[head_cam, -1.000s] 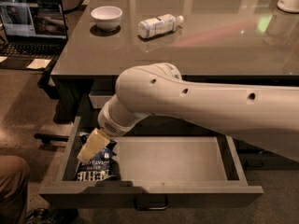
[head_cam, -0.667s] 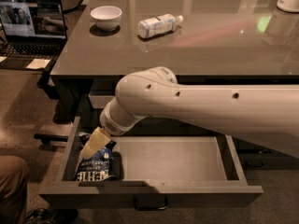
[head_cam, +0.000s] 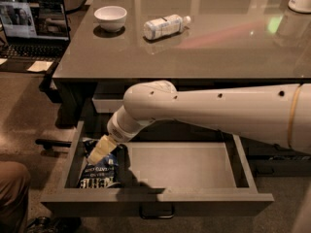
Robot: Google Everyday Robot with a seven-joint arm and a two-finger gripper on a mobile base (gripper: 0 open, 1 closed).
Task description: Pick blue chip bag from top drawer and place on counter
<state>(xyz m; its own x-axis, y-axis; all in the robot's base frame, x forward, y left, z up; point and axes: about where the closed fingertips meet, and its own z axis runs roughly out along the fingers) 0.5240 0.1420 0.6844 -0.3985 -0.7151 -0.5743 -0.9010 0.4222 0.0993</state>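
Reaching in from the right, a white robot arm (head_cam: pixel 218 111) passes beneath the edge of the glossy grey-brown surface (head_cam: pixel 218 57) and dips into the open top drawer (head_cam: pixel 184 166), which stands pulled well out below it. The hand (head_cam: pixel 101 152), pale tan at the end of a rounded white wrist, sits at the drawer's left end, directly over the upper part of the blue chip bag (head_cam: pixel 99 173), though whether it is touching it is unclear. Whether the hand is open or has closed on the bag cannot be told from this angle. The bag lies flat on the drawer's pale floor, close against the left wall and towards the front, with its white lettering facing up. A small metal pull handle (head_cam: pixel 156 211) hangs at the middle of the drawer front. Up on the surface, a clear plastic bottle (head_cam: pixel 165 26) with a white label lies on its side, near but not touching a white bowl (head_cam: pixel 111 17) that stands upright to its left, by the surface's left edge. An open laptop (head_cam: pixel 34 25) with a lit screen sits at the far left, beyond that edge, with a pale slip of paper (head_cam: pixel 41 66) by its front corner. A brown-trousered knee (head_cam: pixel 12 193) shows at the lower left corner, beside the drawer.
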